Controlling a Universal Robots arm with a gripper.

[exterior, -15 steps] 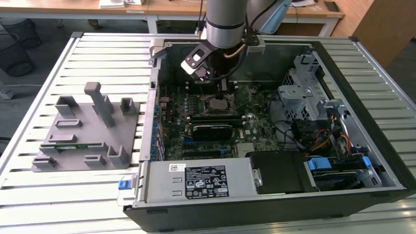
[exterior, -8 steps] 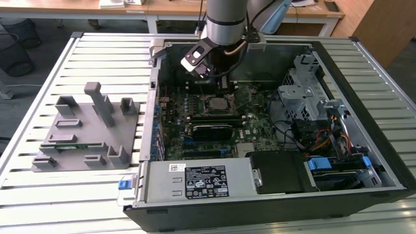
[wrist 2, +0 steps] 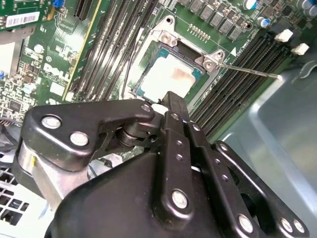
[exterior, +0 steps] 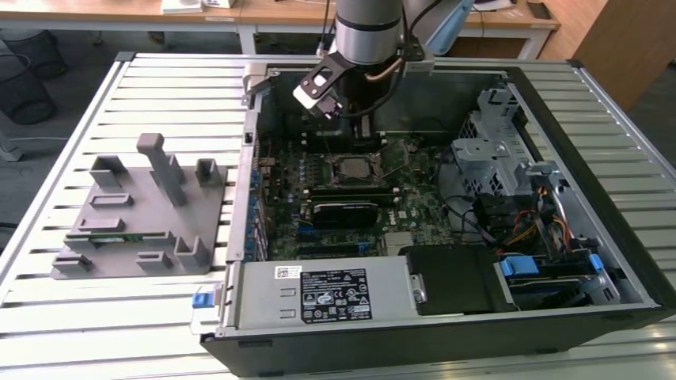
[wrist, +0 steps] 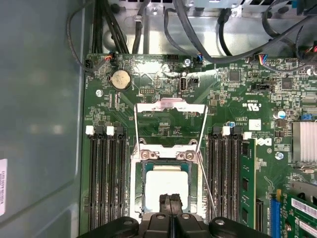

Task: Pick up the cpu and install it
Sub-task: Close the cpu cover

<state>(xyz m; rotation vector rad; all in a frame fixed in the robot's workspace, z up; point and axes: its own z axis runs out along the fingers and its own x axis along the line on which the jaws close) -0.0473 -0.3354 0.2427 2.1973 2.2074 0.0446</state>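
Pale silver cpu (wrist: 163, 186), one only, lies flat inside the socket frame (wrist: 141, 156) near the middle of the motherboard (wrist: 233, 94). In the second wrist view the cpu (wrist 2: 168, 77) sits square within the frame's rim.

One gripper (wrist: 171, 201). Its two black fingers are pressed together with just a thin seam between them. The tips are right over the cpu's top near one edge; I cannot tell whether they touch it. They are not pinching anything. The second wrist view has the gripper (wrist 2: 169, 99) just above the chip as well.

- One metal load plate (wrist: 171, 106), flipped up and open, hinged at the socket's edge.
- Two thin wire levers (wrist: 207, 186), beside the socket.
- Four white slot latches, two on each side of the socket, one marked here (wrist: 89, 130).
- One round coin battery (wrist: 120, 79), near the motherboard's edge.

In the exterior view, one arm (exterior: 368, 32) reaches down into one open computer case (exterior: 634, 261) on a slatted table (exterior: 63, 317). One grey fixture (exterior: 138, 214) stands on the table by the case's side, on the exterior view's left. It carries one green memory stick (exterior: 116, 235).

One white printed label (exterior: 336, 294) with a barcode sits on the metal cover at the case's near edge. One blue tab (exterior: 204, 299) is at that cover's corner.
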